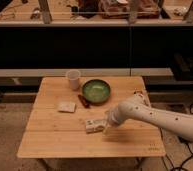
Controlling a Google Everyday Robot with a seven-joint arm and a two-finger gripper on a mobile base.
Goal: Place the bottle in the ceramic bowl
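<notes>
The cream-white bottle (94,125) lies on its side on the wooden table (65,142), in front of the green ceramic bowl (96,90), which is empty. My gripper (106,123) reaches in from the right on a white arm and sits at the bottle's right end, touching or nearly touching it. The bottle rests on the table surface.
A translucent white cup (73,79) stands upright left of the bowl. A flat pale square pad (66,106) lies at the left. A small dark red object (84,100) lies just in front of the bowl's left edge. A dark shelf unit runs behind the table.
</notes>
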